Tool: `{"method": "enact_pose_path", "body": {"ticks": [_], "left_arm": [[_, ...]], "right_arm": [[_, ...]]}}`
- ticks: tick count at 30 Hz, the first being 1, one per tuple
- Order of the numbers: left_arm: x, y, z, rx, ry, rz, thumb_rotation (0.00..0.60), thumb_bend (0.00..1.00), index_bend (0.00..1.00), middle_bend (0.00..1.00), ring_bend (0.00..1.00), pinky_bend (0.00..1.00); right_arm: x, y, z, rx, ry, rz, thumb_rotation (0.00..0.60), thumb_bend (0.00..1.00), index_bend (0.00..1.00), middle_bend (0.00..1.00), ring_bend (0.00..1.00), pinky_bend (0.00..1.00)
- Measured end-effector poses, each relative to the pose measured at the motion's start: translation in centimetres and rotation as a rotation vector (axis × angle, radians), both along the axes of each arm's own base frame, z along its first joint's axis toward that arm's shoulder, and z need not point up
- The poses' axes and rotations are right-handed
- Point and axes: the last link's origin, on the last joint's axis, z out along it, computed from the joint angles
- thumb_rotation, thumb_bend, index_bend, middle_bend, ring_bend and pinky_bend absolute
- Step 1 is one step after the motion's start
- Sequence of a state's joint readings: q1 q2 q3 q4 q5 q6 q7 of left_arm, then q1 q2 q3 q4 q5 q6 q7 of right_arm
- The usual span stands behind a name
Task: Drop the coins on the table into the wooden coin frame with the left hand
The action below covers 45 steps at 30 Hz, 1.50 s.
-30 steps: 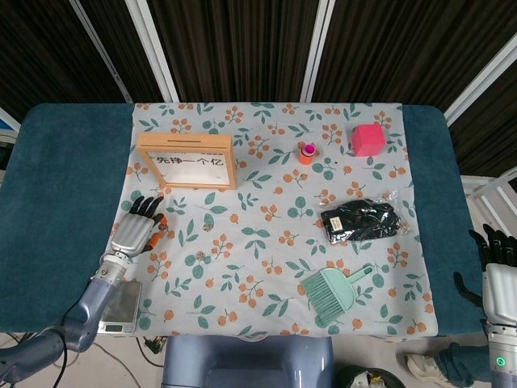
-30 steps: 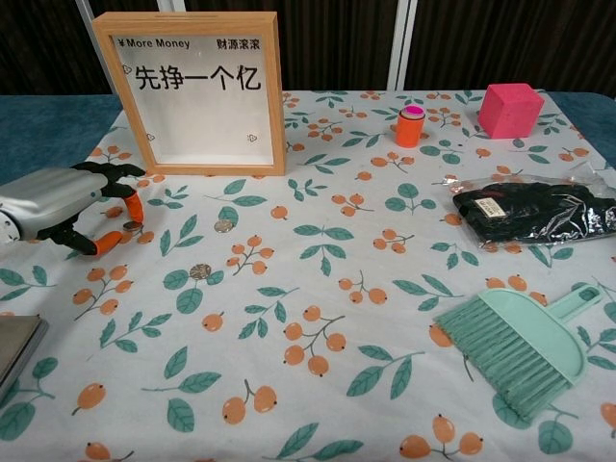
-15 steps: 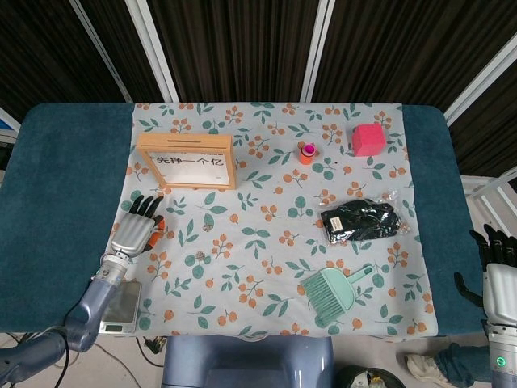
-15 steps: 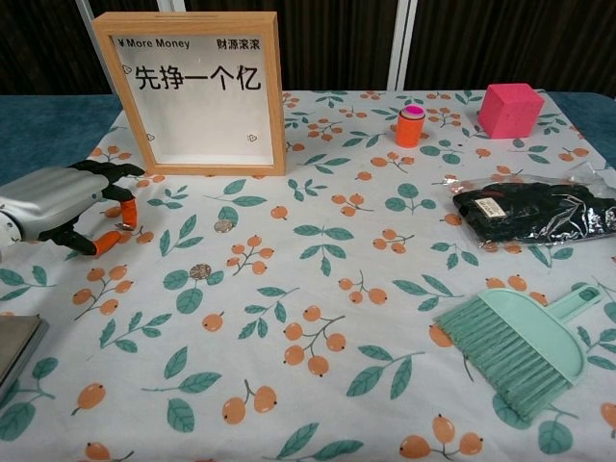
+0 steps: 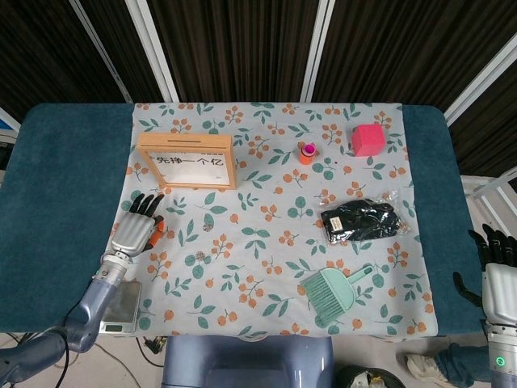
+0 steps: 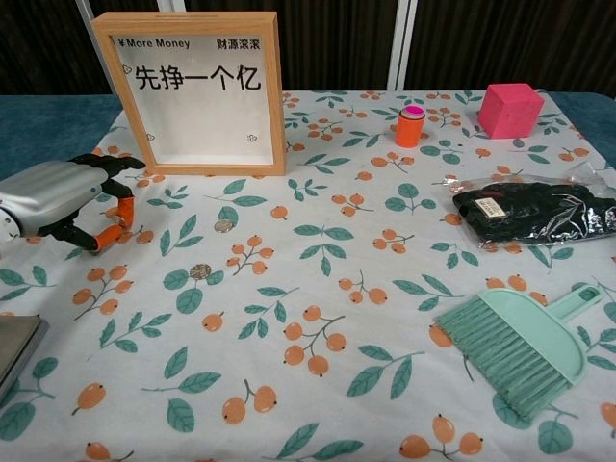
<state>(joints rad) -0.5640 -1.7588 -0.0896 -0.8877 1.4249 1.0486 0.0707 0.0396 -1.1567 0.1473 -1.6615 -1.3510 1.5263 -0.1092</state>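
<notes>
My main worry is the pinch: my left robot hand [image 6: 67, 197] sits low at the counter's [image 5: 65, 178] left side with thumb and forefinger tips drawn together, and in the chest view I cannot tell whether a coin is caught between those orange pads or whether they have closed on nothing. If the coin is only nipped at its edge, lifting could flick it loose onto the floral cloth [image 5: 275, 242], or off the near edge. The other risk is at the wooden coin frame [image 6: 200, 91]: it stands upright just beyond the hand, its slot is on the top edge, and a clumsy approach with the knuckles could push it back or tip it. Two coins are plainly loose on the cloth, one [image 6: 223, 226] to the right of the hand and another [image 6: 200, 272] nearer to me; both are small, flat and dull against a busy print, so they are easy to misjudge and hard to get under. The frame has a light wood border and a clear front with printed characters. My right robot hand [image 5: 497, 271] hangs off the counter's right edge, fingers loosely apart, holding nothing.
</notes>
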Motion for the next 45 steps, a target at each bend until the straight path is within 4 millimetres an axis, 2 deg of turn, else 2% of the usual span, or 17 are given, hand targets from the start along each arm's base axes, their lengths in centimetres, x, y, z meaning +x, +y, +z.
{"method": "enact_pose_path", "body": {"ticks": [8, 14, 17, 22, 25, 28, 32, 37, 42, 45], "left_arm": [[1.2, 0.1, 1.3, 0.041, -0.03, -0.06, 0.6, 0.46, 0.65, 0.0, 0.0, 0.0], [3.6, -0.5, 4.3, 0.094, -0.089, -0.16, 0.6, 0.48, 0.68, 0.0, 0.0, 0.0], [5.5, -0.9, 6.6, 0.108, -0.133, -0.201, 0.6, 0.48, 0.68, 0.0, 0.0, 0.0], [9.9, -1.2, 12.1, 0.161, -0.177, -0.271, 0.6, 0.48, 0.68, 0.0, 0.0, 0.0], [12.8, -0.3, 16.1, 0.229, -0.154, -0.299, 0.6, 0.48, 0.68, 0.0, 0.0, 0.0], [14.7, 1.2, 18.4, 0.271, -0.118, -0.276, 0.6, 0.48, 0.67, 0.0, 0.0, 0.0], [16.9, 3.6, 19.3, 0.269, -0.092, -0.226, 0.6, 0.48, 0.66, 0.0, 0.0, 0.0], [19.6, 6.5, 19.5, 0.26, -0.022, -0.192, 0.6, 0.48, 0.66, 0.0, 0.0, 0.0], [20.9, 9.3, 18.9, 0.266, 0.007, -0.151, 0.6, 0.42, 0.66, 0.01, 0.0, 0.0], [21.2, 10.7, 18.2, 0.261, 0.017, -0.125, 0.6, 0.42, 0.66, 0.01, 0.0, 0.0]], "right_arm": [[0.0, 0.0, 0.1, -0.005, -0.004, -0.002, 0.6, 0.39, 0.17, 0.07, 0.03, 0.0], [0.0, 0.0, 0.1, -0.009, -0.007, -0.003, 0.6, 0.39, 0.17, 0.07, 0.03, 0.0], [0.0, 0.0, 0.1, -0.01, -0.009, -0.005, 0.6, 0.39, 0.17, 0.07, 0.03, 0.0], [0.1, -0.1, 0.1, -0.009, -0.023, 0.002, 0.6, 0.39, 0.17, 0.07, 0.03, 0.0], [-0.1, -0.1, 0.1, -0.006, -0.025, -0.001, 0.6, 0.39, 0.17, 0.07, 0.03, 0.0], [-0.1, -0.1, 0.2, -0.013, -0.026, -0.006, 0.6, 0.39, 0.17, 0.07, 0.03, 0.0], [-0.1, 0.0, 0.2, -0.022, -0.027, -0.01, 0.6, 0.39, 0.17, 0.07, 0.03, 0.0], [-0.1, 0.0, 0.3, -0.031, -0.034, -0.019, 0.6, 0.39, 0.17, 0.07, 0.03, 0.0], [-0.2, 0.0, 0.4, -0.043, -0.04, -0.026, 0.6, 0.39, 0.17, 0.07, 0.03, 0.0], [-0.2, -0.1, 0.5, -0.052, -0.043, -0.029, 0.6, 0.39, 0.17, 0.07, 0.03, 0.0]]}}
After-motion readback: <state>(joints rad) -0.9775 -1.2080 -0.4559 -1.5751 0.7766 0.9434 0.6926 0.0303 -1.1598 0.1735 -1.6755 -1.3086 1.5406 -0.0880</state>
